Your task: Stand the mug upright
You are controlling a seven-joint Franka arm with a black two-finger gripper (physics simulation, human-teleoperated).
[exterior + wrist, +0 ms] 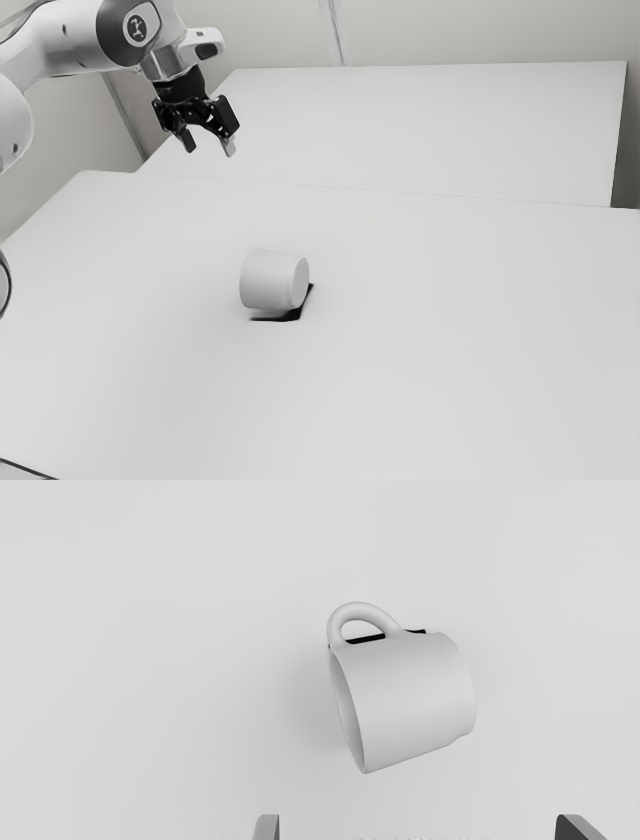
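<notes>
The gripper (pixel 209 148) hangs high above the table at the exterior view's upper left, well apart from the mug. A white mug (pixel 272 280) lies on its side, its closed base facing the exterior view's right. In the wrist view the mug (pixel 407 695) shows its rim and a bit of its inside, with the looped handle (pixel 361 611) sticking out from its side. The gripper (pixel 417 827) is open there, its two fingertips wide apart with nothing between them.
The white table (pixel 450 340) stretches around the mug, with a black patch (pixel 278 318) beside and under it. Behind stands another pale flat surface (pixel 430 130), with walls beyond. A dark cable (pixel 25 469) runs at the exterior view's lower left corner.
</notes>
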